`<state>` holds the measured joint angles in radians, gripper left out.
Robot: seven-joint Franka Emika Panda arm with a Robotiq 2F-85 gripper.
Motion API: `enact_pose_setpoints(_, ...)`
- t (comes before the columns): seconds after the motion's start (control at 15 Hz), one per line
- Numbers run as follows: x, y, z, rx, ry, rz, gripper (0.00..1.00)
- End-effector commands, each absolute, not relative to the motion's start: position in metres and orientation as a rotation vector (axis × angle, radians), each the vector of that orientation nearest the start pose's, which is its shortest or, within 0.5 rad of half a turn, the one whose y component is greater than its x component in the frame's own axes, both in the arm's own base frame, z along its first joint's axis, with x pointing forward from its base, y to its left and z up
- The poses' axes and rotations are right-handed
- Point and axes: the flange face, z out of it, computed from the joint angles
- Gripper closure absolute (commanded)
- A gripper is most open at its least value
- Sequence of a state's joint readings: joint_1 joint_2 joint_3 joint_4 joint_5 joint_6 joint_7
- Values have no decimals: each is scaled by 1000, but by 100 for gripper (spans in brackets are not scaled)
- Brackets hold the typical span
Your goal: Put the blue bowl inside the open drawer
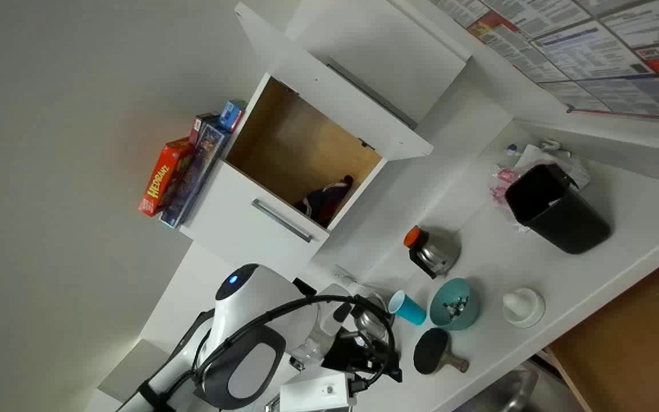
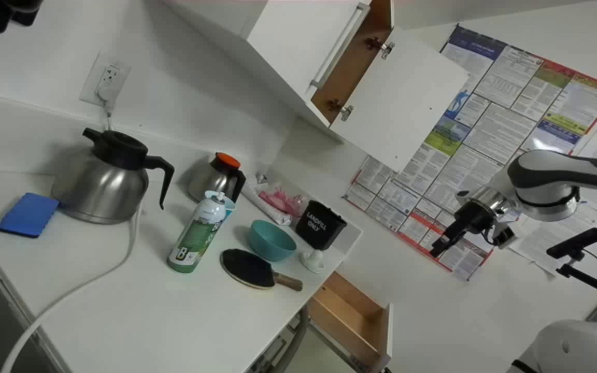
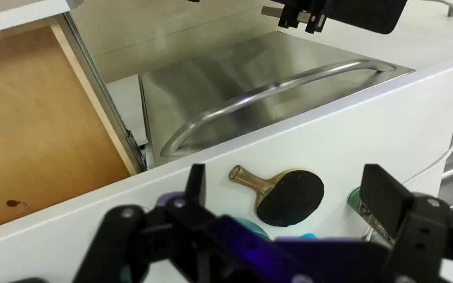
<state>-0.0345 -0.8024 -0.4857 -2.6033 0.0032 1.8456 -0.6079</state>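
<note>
Plainly, the claw (image 3: 287, 186) is spread wide, hanging in the air well apart from the bowl (image 2: 272, 243). That bowl stands upright on the white surface (image 2: 148, 321), and small shiny pieces (image 1: 455, 308) show inside it in an exterior view. In the wrist view the claw hides most of it, leaving a strip of rim. Below the surface's edge the drawer (image 3: 41, 114) is pulled out, its brown floor showing in all three views. Just beside the bowl lies the paddle (image 2: 246, 268), black face up, with the cup (image 1: 408, 308) and the white dish (image 1: 528, 316) near the bowl too. The orange-topped jug (image 1: 438, 250) stands back by the wall (image 2: 189, 103), and the bin (image 2: 322, 228), lettered "LANDFILL ONLY", is toward the surface's far end. The can (image 2: 197, 238) is near the paddle; farther along come the big jug (image 2: 102, 184) and the blue pad (image 2: 29, 213).
</note>
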Motion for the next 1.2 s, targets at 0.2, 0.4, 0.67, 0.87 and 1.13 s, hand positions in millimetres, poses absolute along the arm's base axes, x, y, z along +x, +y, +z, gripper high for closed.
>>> enact_pose_setpoints(0.2, 283, -169, 474, -2804, -315, -213, 0)
enact_pose_setpoints(0.4, 303, -165, 469, -2827, -277, -249, 0)
enact_pose_setpoints(0.67, 358, -157, 446, -2872, -222, -311, 0)
enact_pose_setpoints(0.87, 404, -144, 414, -2932, -208, -338, 0)
enact_pose_setpoints(1.13, 461, -123, 374, -2968, -143, -411, 0)
